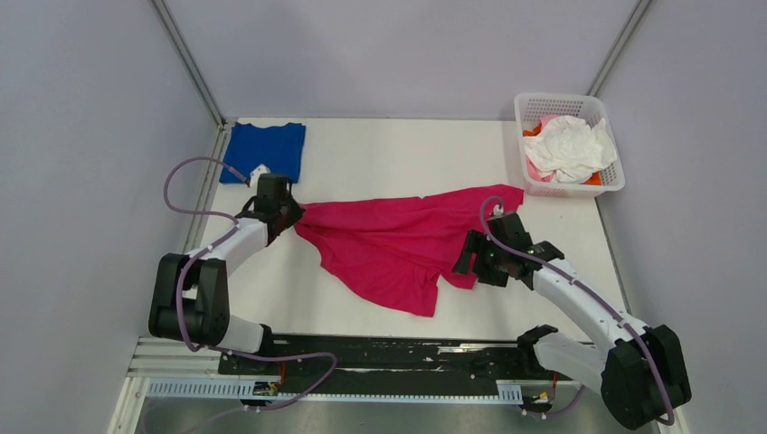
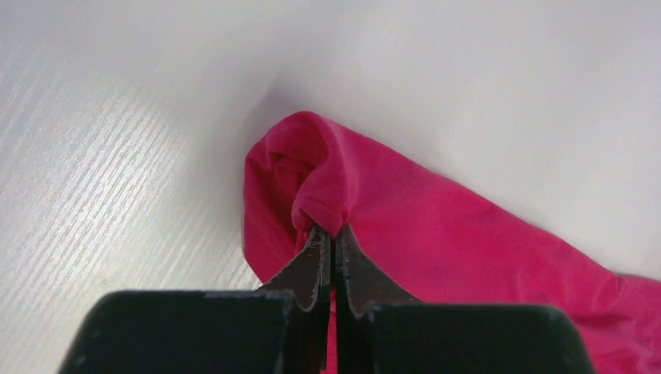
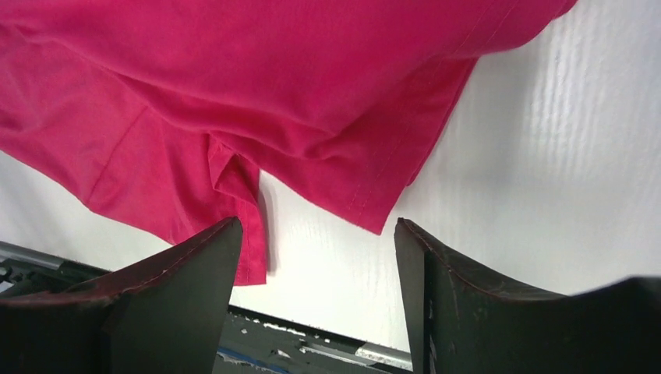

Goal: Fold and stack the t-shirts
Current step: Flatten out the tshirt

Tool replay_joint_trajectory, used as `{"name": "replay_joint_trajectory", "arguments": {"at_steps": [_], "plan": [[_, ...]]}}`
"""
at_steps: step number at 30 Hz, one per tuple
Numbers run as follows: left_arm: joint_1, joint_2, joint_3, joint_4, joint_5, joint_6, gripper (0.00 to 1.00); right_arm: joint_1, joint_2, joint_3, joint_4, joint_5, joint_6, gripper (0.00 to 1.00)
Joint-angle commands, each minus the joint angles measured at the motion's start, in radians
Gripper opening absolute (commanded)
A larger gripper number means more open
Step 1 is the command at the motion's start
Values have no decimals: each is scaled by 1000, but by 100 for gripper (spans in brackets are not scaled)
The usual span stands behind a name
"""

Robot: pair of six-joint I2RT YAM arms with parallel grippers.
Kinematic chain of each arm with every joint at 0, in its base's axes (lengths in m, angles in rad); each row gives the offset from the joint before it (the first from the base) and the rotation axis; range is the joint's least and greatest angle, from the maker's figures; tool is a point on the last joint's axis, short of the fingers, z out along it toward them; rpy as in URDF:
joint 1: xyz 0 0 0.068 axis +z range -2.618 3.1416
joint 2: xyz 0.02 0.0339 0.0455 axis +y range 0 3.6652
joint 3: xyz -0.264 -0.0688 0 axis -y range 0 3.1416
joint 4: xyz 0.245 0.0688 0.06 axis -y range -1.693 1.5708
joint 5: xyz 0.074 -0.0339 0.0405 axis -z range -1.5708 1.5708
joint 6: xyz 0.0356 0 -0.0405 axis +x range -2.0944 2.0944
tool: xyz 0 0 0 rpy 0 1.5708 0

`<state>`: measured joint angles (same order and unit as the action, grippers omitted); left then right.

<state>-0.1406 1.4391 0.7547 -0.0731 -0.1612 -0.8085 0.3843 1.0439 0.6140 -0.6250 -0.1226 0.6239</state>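
A magenta-pink t-shirt (image 1: 398, 240) lies rumpled and spread across the middle of the table. My left gripper (image 1: 291, 217) is shut on its left corner, and the left wrist view shows a bunched fold of the pink cloth (image 2: 319, 195) pinched at the tips of my left gripper (image 2: 331, 230). My right gripper (image 1: 472, 262) hovers at the shirt's right lower edge with its jaws apart. In the right wrist view a hemmed corner of the shirt (image 3: 374, 210) lies ahead of my right gripper (image 3: 316, 230), with nothing between its fingers. A folded royal blue t-shirt (image 1: 264, 149) lies at the back left.
A white lattice basket (image 1: 608, 178) at the back right holds white (image 1: 570, 145), pale pink and orange cloth. A dark rail (image 1: 398, 348) runs along the table's near edge. Grey walls enclose the table on three sides.
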Motion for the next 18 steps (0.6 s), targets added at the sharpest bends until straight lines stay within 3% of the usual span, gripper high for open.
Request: {"name": "replay_joint_trajectory", "arguments": {"at_steps": [1,8,14,16,18], "plan": [[7,-79,-3,19,2,9,0,56,35,-17,-21,36,71,69],[7,-135,-26,13,-5,14,0,107,119,-39,-6,121,127,62],[7,-130,-34,21,8,9,0,113,186,-85,165,181,185,55],[7,-125,-33,21,10,8,0,113,218,-87,197,206,198,45],[7,-123,-33,21,11,7,0,113,233,-80,209,234,203,26]]}}
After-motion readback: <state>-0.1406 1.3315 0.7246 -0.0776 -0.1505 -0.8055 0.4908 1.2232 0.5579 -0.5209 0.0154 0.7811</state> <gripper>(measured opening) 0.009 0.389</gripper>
